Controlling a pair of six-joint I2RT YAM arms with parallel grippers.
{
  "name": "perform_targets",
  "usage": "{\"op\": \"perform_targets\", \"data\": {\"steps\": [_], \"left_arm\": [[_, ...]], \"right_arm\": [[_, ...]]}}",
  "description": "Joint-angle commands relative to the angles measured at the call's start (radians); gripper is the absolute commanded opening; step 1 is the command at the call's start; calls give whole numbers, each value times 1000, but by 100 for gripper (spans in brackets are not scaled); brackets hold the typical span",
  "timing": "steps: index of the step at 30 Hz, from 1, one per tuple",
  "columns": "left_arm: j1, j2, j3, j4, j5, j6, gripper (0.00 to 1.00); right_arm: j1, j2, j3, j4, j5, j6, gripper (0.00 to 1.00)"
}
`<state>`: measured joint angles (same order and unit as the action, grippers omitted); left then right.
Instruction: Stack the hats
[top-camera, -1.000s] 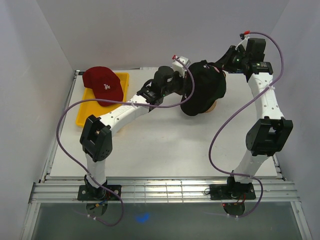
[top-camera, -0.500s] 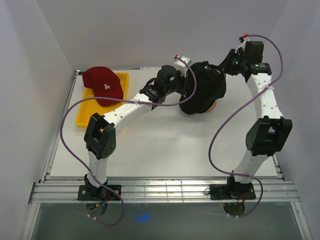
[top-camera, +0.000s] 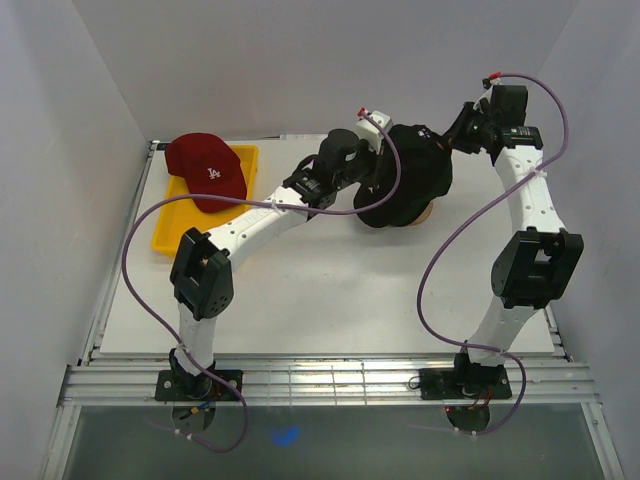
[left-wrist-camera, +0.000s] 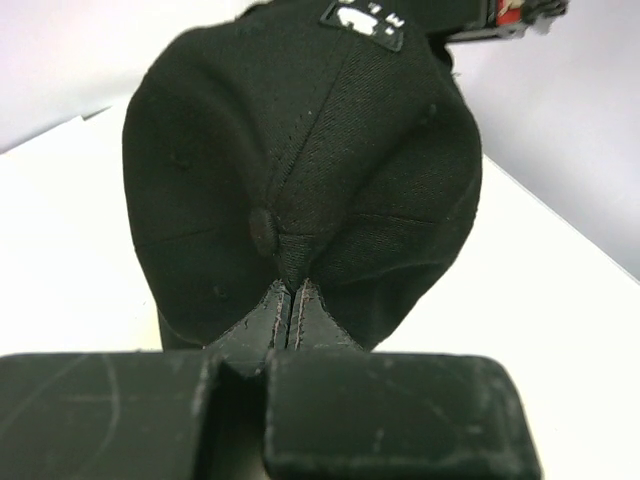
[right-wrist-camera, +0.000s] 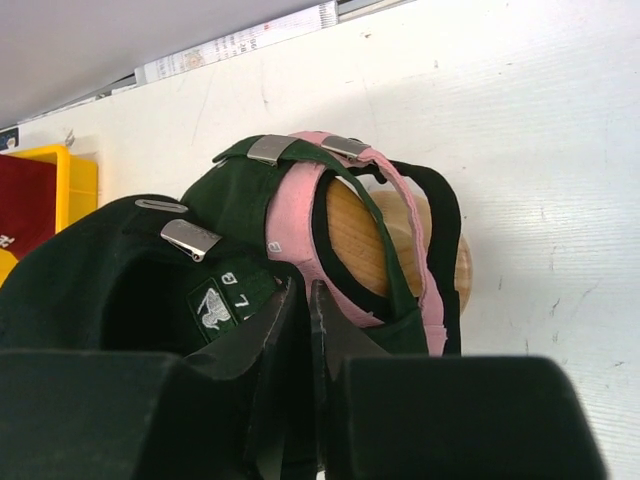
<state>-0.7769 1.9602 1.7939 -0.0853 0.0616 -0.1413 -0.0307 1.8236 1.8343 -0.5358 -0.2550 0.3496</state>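
Note:
A black cap (top-camera: 408, 176) sits over the wooden stand (top-camera: 428, 213) at the back middle of the table. My left gripper (top-camera: 378, 168) is shut on the fabric of its crown (left-wrist-camera: 300, 150) near the top button. My right gripper (top-camera: 447, 146) is shut on the cap's back edge (right-wrist-camera: 130, 290), beside its buckle. Under it on the stand (right-wrist-camera: 385, 240) hang the back straps of a pale pink cap (right-wrist-camera: 300, 225) and a dark green cap (right-wrist-camera: 240, 185). A dark red cap (top-camera: 208, 170) with a white logo lies on the yellow tray (top-camera: 165, 238) at the back left.
The yellow tray and red cap also show at the left edge of the right wrist view (right-wrist-camera: 80, 175). White walls close in the table at the back and both sides. Purple cables loop from both arms.
Both grippers keep their hold on the black cap. My left gripper has barely moved, and the cap is still over the stand.

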Motion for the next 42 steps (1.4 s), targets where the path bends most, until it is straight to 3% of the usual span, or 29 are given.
{"op": "perform_targets", "data": {"steps": [1,11,37,42], "left_arm": [[-12,-21,81,13,-9,34,0],[-19,35,173,-60,-8,52,0],[-22,25,-44,11,-20,-30,0],[-24,28,1,-5,-2,-50,0]], "right_arm": [[-12,-4,14,-7,34,-23,15],[-35,2,8,-7,14,-12,15],[-46,54,39,-7,-12,-11,19],[-49,63,39,-6,-10,-8,18]]}}
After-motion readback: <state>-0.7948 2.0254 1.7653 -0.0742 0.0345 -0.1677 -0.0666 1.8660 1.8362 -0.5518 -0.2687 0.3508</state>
